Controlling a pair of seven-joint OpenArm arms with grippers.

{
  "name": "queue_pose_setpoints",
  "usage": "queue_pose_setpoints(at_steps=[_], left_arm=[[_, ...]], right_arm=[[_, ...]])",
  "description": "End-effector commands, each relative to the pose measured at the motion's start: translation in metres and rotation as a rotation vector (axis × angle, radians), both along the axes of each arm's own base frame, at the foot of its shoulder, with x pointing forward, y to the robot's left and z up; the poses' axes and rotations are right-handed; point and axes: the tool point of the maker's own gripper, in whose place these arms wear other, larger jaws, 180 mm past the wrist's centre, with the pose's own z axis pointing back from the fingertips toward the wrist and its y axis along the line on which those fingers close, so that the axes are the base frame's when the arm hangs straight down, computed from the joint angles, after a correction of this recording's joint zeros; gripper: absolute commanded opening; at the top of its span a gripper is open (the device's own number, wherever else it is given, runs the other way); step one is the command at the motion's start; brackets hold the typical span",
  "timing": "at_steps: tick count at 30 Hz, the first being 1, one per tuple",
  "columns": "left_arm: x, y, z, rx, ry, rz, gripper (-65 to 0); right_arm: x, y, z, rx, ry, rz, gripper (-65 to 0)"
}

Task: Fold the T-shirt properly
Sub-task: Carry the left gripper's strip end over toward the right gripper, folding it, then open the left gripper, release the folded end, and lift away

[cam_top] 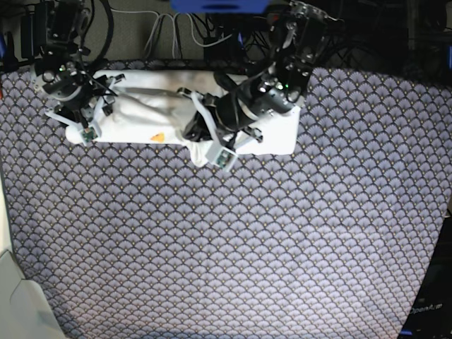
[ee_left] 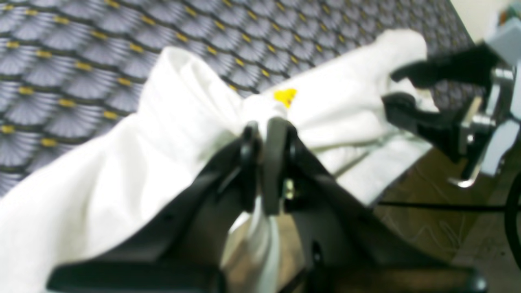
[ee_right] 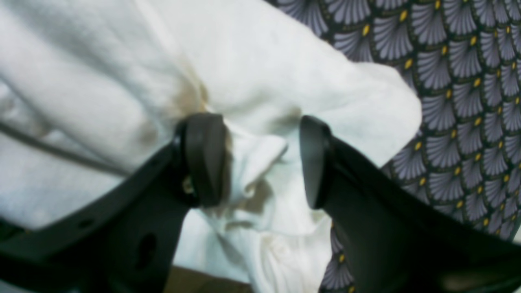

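Note:
The white T-shirt (cam_top: 141,106) lies bunched in a long strip along the table's far edge, with a small yellow bit of print (cam_top: 159,134) showing. My left gripper (ee_left: 264,122) is shut on a gathered fold of the shirt near that yellow print (ee_left: 285,97); in the base view the left gripper (cam_top: 192,134) sits at the shirt's middle. My right gripper (ee_right: 258,158) is open, with its fingers on either side of a raised fold of the T-shirt (ee_right: 260,53) at the strip's left end. The right gripper also shows in the base view (cam_top: 83,116) and in the left wrist view (ee_left: 397,87).
The table is covered with a grey-purple fan-patterned cloth (cam_top: 226,240) dotted with yellow. Cables and arm bases (cam_top: 183,28) crowd the space behind the far edge. The shirt hangs slightly over that edge, with brown floor (ee_left: 427,211) below.

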Motion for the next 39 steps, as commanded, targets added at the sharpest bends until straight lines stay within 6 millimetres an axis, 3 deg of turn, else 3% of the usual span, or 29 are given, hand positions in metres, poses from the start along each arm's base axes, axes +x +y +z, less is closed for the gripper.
queue_pose_setpoints(at_steps=[1,9,17,19,21,24,28,31,35,36,39], left_arm=[[0.006,-0.008,0.016,-0.046,-0.043,-0.002,-64.4],[0.004,-0.003,0.011,-0.029,-0.034,-0.006,-61.4],[0.002,-0.001,0.018,-0.033,-0.055,-0.019,-25.0],[0.003,-0.001,0.030,-0.047,-0.088,-0.017,-19.9],[0.004,-0.001,0.046,-0.064,-0.129,-0.014,-18.8],[0.007,0.004,0.069,-0.076,-0.195,-0.007,-18.8],[0.007,0.022,0.066,-0.018,-0.223,-0.022,-22.7],[-0.001,0.041,0.048,0.040,-0.193,-0.021,-36.3],[0.001,0.083,0.029,0.099,-0.142,0.081,-63.1],[0.003,0.095,0.026,0.113,-0.134,0.113,-65.0],[0.006,0.131,0.019,0.152,-0.114,0.205,-61.7]], right_arm=[[0.002,-0.006,0.005,-0.021,-0.012,-0.003,-34.0],[0.001,-0.008,0.005,-0.023,-0.010,-0.008,-33.9],[0.002,-0.009,0.007,-0.026,-0.015,-0.008,-34.0],[0.002,-0.009,0.007,-0.028,-0.014,-0.008,-34.0],[0.002,-0.009,0.007,-0.028,-0.014,-0.009,-34.0],[0.002,-0.009,0.007,-0.028,-0.014,-0.009,-34.0],[0.002,-0.016,0.009,-0.034,-0.020,-0.030,-34.0],[0.001,-0.029,0.012,-0.043,-0.031,-0.071,-34.0],[-0.002,-0.044,0.016,-0.056,-0.041,-0.117,-33.6],[-0.002,-0.047,0.017,-0.060,-0.044,-0.125,-33.5],[-0.001,-0.054,0.028,-0.075,-0.072,-0.146,-33.5]])
